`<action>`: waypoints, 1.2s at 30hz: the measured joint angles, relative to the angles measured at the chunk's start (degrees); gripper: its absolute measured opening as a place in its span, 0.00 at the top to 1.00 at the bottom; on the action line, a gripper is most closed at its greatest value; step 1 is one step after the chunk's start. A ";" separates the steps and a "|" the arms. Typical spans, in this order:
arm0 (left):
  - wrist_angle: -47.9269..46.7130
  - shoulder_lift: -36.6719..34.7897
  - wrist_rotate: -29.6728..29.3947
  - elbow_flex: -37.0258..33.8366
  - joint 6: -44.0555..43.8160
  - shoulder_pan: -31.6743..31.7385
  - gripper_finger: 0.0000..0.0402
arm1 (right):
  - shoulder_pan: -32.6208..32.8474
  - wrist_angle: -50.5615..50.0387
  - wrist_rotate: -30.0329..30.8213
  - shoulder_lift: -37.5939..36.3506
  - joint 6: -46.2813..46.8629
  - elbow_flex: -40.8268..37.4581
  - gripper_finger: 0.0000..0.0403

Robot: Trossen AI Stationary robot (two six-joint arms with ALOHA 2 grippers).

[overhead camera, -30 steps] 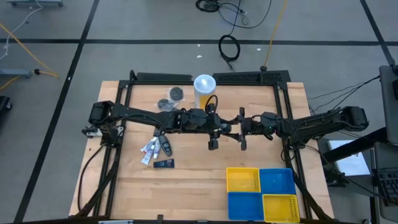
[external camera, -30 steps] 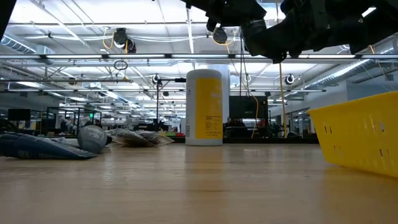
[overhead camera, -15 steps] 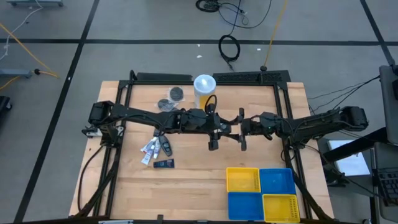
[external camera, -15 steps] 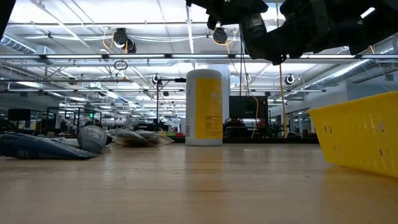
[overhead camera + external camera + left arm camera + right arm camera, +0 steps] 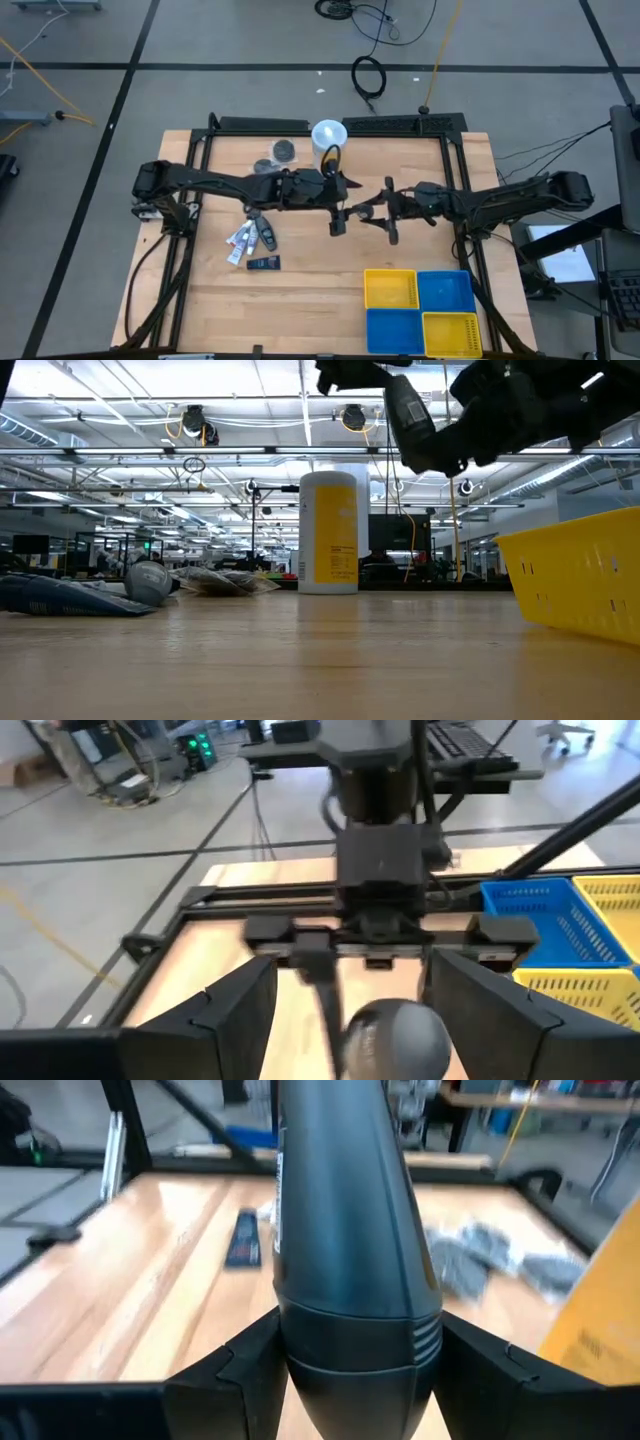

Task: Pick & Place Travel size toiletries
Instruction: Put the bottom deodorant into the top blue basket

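A dark, finger-sized bottle (image 5: 345, 1230) is held in the air over the middle of the table by my right gripper (image 5: 388, 215), which is shut on it. The low view shows the bottle (image 5: 412, 422) slanting steeply downward. My left gripper (image 5: 337, 215) faces the right one and is open. Its fingers stand on either side of the bottle's round grey end (image 5: 395, 1035), apart from it. Small white tubes (image 5: 240, 238) and a dark sachet (image 5: 263, 263) lie flat on the left of the table. Grey round tins (image 5: 285, 150) lie near the far edge. My right gripper pinches the dark bottle between its two fingers at the ribbed band (image 5: 350, 1345) near its lower end. The fingers lie across the bottle, coming level from the table's right. The bottle is lifted clear and sticks steeply up from between the fingers.
A tall yellow-and-white canister (image 5: 328, 135) with a white lid stands near the far edge, just behind the grippers. Yellow and blue bins (image 5: 390, 290) sit at the near right. Bare wood lies between the grippers and the bins.
My left gripper has drawn back a little toward the table's left edge, and its arm has swung with it. In the low view the dark bottle has tipped from a shallow slant to a steeper one. My right gripper has stayed nearly in place.
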 joint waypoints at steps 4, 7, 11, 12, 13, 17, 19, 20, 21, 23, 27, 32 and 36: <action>-5.02 -2.16 -0.44 0.00 -1.14 -0.13 0.36 | 0.31 -9.10 0.03 -4.53 3.04 0.00 0.52; -7.50 -3.49 -0.65 0.07 -2.65 -0.13 0.37 | 2.10 -17.30 0.09 -9.57 5.62 0.00 0.52; -11.38 -3.90 -1.48 0.04 -3.57 -0.13 0.37 | 6.89 -29.11 0.59 -15.93 9.80 0.57 0.52; -11.88 -3.90 -1.52 0.04 -3.73 -0.13 0.37 | 8.47 -33.26 1.80 -16.98 11.42 1.47 0.52; -11.89 -3.90 -1.55 0.04 -3.90 -0.13 0.36 | 10.18 -37.54 3.66 -17.74 13.17 2.69 0.52; -12.34 -3.90 -1.55 0.04 -4.61 -0.13 0.36 | 17.23 -55.80 9.37 -18.67 19.43 8.65 0.52; -12.57 -3.88 -1.55 0.02 -4.65 -0.13 0.37 | 20.46 -62.26 9.00 -18.49 22.33 11.75 0.52; -12.57 -3.88 -1.55 0.02 -4.78 -0.15 0.36 | 21.98 -65.03 8.98 -18.36 24.11 13.11 0.52; -12.55 -3.88 -1.52 0.02 -4.87 -0.15 0.36 | 23.52 -67.51 8.93 -18.17 26.09 14.20 0.52; -12.59 -3.88 -1.55 0.02 -5.13 -0.13 0.37 | 26.64 -71.97 8.78 -17.55 31.01 15.49 0.52; -12.83 -3.88 -1.57 0.02 -5.85 -0.13 0.36 | 32.58 -76.03 3.24 -15.47 41.86 16.09 0.52; -12.75 -3.86 -1.57 0.02 -5.90 -0.13 0.36 | 39.90 -77.93 -4.65 -11.15 53.79 16.09 0.52; -12.70 -3.86 -1.59 0.02 -5.90 -0.13 0.36 | 44.72 -77.72 -7.72 -9.05 62.80 16.08 0.52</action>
